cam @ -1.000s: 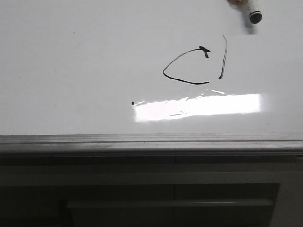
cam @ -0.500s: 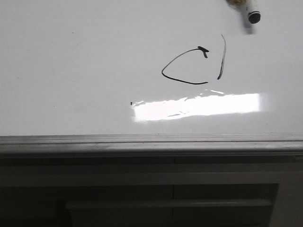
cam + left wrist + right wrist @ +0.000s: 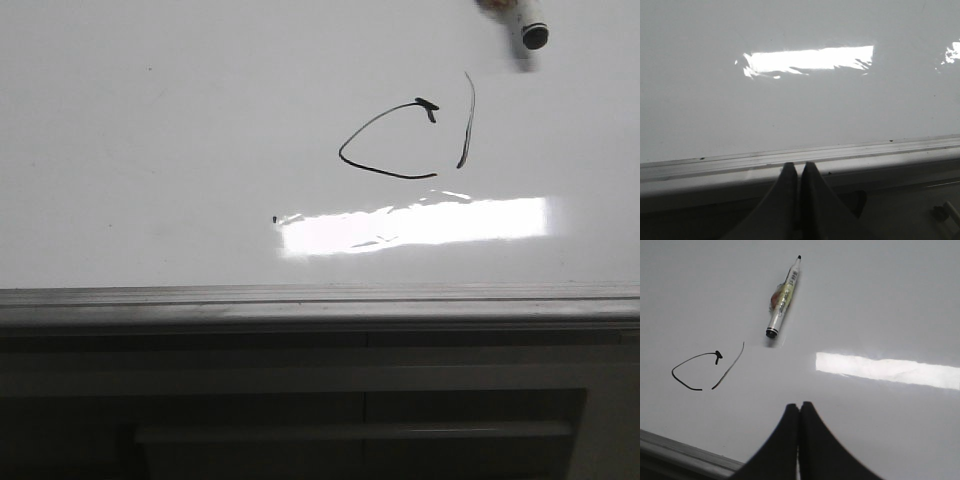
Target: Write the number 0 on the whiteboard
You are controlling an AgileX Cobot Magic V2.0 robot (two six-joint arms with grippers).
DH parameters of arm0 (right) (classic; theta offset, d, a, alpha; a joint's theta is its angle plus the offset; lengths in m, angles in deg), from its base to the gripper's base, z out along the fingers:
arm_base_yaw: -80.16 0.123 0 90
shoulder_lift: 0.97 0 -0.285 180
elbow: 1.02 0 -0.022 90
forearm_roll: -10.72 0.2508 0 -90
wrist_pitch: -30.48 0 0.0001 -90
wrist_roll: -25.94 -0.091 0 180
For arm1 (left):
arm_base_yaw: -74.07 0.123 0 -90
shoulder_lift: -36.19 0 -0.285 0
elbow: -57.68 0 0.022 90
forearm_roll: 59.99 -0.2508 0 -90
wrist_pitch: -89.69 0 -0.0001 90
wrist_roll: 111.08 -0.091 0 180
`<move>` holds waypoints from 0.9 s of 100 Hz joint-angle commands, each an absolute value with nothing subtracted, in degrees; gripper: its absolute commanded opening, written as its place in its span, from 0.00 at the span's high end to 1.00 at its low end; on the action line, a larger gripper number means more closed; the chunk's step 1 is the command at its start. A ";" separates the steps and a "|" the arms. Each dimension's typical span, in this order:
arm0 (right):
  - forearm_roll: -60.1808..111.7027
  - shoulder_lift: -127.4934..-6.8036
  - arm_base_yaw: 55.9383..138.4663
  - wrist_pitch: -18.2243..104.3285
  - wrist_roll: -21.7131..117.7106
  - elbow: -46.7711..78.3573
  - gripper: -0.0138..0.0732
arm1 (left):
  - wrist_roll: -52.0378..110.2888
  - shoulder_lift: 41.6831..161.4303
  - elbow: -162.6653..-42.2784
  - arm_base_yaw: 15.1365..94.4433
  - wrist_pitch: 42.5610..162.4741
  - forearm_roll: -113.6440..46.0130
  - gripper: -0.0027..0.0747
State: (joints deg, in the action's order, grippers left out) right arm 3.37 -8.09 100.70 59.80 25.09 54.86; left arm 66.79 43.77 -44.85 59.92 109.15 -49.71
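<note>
The number 0 (image 3: 386,172) is a thin black open loop with a separate curved stroke (image 3: 467,120) on its right, drawn on the glossy whiteboard (image 3: 150,150). It also shows in the right wrist view (image 3: 687,386). A marker (image 3: 783,296) lies loose on the board beyond the 0; only its black end (image 3: 535,36) shows at the top of the front view. My right gripper (image 3: 799,405) is shut and empty above the board, apart from the marker. My left gripper (image 3: 799,165) is shut and empty over the board's grey edge strip (image 3: 865,150).
A tiny black dot (image 3: 275,218) sits left of a bright light glare (image 3: 415,225) on the board. The grey metal edge (image 3: 320,300) runs along the board's near side, with a dark cabinet front (image 3: 360,410) below it.
The 0 and the marker end have drifted slightly left in the front view. Nothing was taken hold of or let go.
</note>
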 commanded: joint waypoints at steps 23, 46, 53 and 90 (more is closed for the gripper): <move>2.99 -7.95 100.46 55.50 25.23 53.56 0.93 | 67.54 42.17 -43.05 60.22 106.97 -48.53 0.99; 2.99 -7.95 100.46 55.50 25.23 53.56 0.93 | 67.54 42.17 -43.05 60.22 106.97 -48.53 0.99; 2.99 -7.95 100.46 55.88 25.23 53.56 0.93 | 67.54 42.17 -43.05 60.22 106.97 -48.53 0.99; 2.99 -7.95 100.46 42.70 22.37 71.34 0.93 | 67.54 42.17 -43.05 60.22 106.97 -48.53 0.99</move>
State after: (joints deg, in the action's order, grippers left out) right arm 3.37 -8.09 100.70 51.34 23.13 68.76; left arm 66.83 43.77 -44.85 59.92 109.15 -49.58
